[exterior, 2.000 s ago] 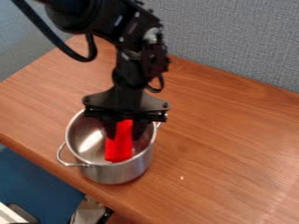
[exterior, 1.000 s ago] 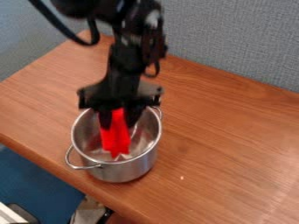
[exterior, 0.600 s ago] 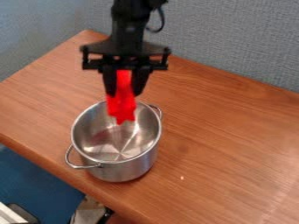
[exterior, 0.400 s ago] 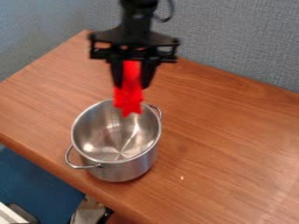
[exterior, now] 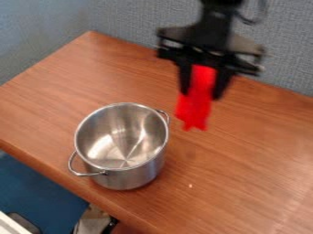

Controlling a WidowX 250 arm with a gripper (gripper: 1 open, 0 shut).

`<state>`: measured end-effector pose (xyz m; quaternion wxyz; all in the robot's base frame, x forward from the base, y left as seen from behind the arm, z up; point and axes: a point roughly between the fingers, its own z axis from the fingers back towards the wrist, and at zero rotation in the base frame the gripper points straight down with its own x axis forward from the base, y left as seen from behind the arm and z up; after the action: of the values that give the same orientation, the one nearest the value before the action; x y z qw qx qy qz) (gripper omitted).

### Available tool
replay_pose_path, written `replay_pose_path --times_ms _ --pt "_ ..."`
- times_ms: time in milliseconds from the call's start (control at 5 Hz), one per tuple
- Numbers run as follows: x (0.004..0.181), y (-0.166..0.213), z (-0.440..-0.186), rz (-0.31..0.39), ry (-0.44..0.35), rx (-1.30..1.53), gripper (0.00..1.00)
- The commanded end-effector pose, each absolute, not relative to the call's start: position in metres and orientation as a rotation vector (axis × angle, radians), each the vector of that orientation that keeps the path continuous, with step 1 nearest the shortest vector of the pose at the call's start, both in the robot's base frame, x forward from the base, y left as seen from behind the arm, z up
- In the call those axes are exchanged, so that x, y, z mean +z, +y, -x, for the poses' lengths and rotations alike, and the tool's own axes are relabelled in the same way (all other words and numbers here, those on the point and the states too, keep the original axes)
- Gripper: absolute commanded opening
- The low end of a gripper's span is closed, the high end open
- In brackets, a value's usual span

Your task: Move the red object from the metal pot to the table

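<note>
camera view, near to far. metal pot (exterior: 119, 146): near table edge, upright, now empty inside. table (exterior: 263, 196): brown wood, bare patch right of pot. red object (exterior: 195, 105): hanging upright in the air, clear of the pot rim, over bare wood to the pot's right; a moment ago still above the pot mouth. gripper (exterior: 204, 77): pointing down, jaws clamped on top of red object. extraction judged done; lowering and release remaining.

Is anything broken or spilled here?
No. The pot stands upright and empty on the table, and the gripper holds the red object in the air beside it. Nothing looks damaged or spilled.
</note>
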<state>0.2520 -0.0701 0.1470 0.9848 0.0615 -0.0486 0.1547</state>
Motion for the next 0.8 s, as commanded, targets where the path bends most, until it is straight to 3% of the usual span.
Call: replay_pose_path --times_ms 0,200,600 --pt "0.143 -0.105 -0.25 -0.14 -0.123 0.266 0.0" --pt "0.123 -0.13 -0.242 -0.176 -0.098 0.248 0.0" --pt "0.095 -0.129 -0.248 -0.176 -0.07 0.113 0.0"
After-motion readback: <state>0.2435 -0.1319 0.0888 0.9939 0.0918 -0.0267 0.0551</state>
